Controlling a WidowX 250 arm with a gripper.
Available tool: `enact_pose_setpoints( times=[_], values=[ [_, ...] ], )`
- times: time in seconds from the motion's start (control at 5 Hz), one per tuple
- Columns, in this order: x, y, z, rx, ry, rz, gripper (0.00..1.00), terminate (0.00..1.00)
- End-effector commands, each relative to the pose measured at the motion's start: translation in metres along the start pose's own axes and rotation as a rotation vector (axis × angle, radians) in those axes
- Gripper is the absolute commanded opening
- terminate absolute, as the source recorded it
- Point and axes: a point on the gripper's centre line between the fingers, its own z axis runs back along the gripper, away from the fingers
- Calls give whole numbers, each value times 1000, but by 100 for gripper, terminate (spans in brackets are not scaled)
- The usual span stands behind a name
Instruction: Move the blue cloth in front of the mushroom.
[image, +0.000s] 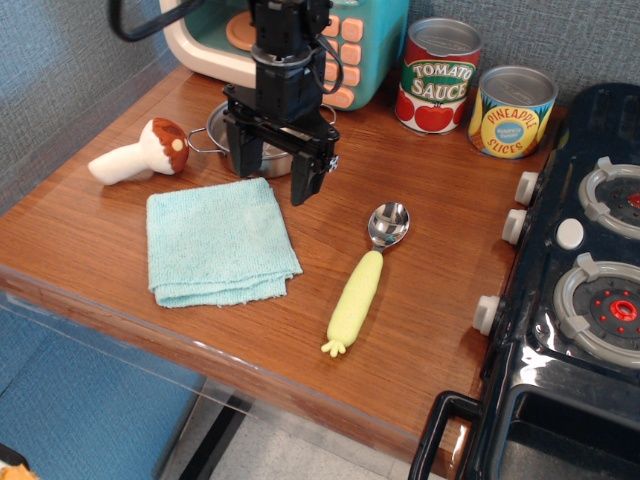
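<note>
The blue cloth (219, 243) lies folded flat on the wooden counter near its front left edge. The mushroom (141, 151) lies on its side just beyond the cloth's far left corner, red-brown cap to the right, white stem to the left. My gripper (270, 176) is black, open and empty, fingers pointing down. It hangs over the cloth's far right edge, in front of the steel pot (225, 135), which it partly hides.
A spoon with a yellow handle (362, 281) lies right of the cloth. Two cans, tomato sauce (438, 76) and pineapple slices (511, 112), stand at the back. A toy appliance (345, 40) is behind the arm. A black stove (580, 290) fills the right side.
</note>
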Motion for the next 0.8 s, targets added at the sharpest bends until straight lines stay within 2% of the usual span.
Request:
enact_pose_setpoints(
  times=[0.0,0.4,0.6],
  values=[
    [-45,12,-1,59,-65,-40,100,0],
    [-47,30,-53,52,-164,19,100,0],
    [-65,49,-57,83,-171,-18,100,0]
  ],
)
